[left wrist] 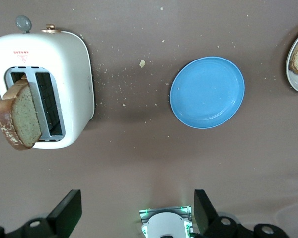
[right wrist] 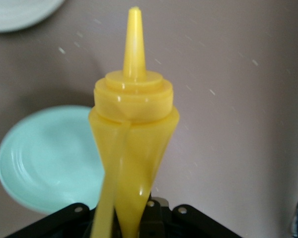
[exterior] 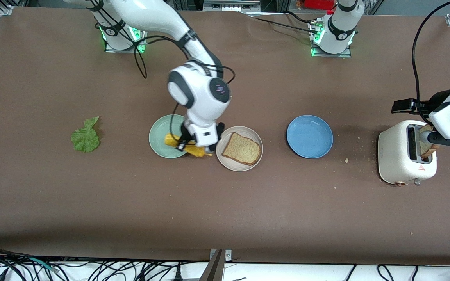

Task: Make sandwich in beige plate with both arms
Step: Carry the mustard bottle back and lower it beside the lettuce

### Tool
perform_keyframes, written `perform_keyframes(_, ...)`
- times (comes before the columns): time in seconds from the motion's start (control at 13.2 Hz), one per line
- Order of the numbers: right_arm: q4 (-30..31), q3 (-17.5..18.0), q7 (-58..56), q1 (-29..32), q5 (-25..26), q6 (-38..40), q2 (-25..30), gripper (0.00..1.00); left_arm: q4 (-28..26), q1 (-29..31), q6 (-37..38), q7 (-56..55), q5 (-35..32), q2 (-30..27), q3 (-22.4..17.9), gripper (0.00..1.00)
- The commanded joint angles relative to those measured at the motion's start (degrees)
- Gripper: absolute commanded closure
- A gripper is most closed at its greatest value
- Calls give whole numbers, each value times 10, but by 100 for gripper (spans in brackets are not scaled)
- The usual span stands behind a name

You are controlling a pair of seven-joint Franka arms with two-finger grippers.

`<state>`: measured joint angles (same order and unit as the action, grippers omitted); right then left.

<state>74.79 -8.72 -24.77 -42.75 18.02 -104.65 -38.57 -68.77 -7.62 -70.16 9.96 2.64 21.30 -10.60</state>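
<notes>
Gripping a yellow squeeze bottle (exterior: 188, 146) so tightly that its body is pinching in, the right gripper (exterior: 193, 145) is hanging over the gap between the mint-green plate (exterior: 162, 136) and the beige plate (exterior: 225, 154), nozzle lying nearly level and aimed toward the beige plate. One bread slice (exterior: 241, 148) is lying in the beige plate; the lettuce leaf (exterior: 86, 136) is resting on the table, well apart, toward the right arm's end. The left gripper (left wrist: 134, 210) is standing with fingers wide apart beside the white toaster (exterior: 400, 156), holding nothing, while a second bread slice (left wrist: 19, 116) is leaning out of a toaster slot. The blue plate (exterior: 309, 136) is sitting between the beige plate and the toaster.

Risks, as judged: the crushing grip is likely forcing sauce out before the nozzle is over the bread, soiling the table or the plate's rim. The tilted toaster slice is offering a poor edge, so a grab may crumble or drop it.
</notes>
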Motion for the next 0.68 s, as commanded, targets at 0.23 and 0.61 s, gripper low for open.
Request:
perform_keyframes(0.23, 45, 10, -211, 191, -207, 48, 117, 100, 0, -2, 4, 2, -22, -6, 1, 1)
perform_keyframes(0.61, 122, -1, -421, 336, -434, 45, 147, 100, 0, -2, 4, 2, -22, -6, 1, 1)
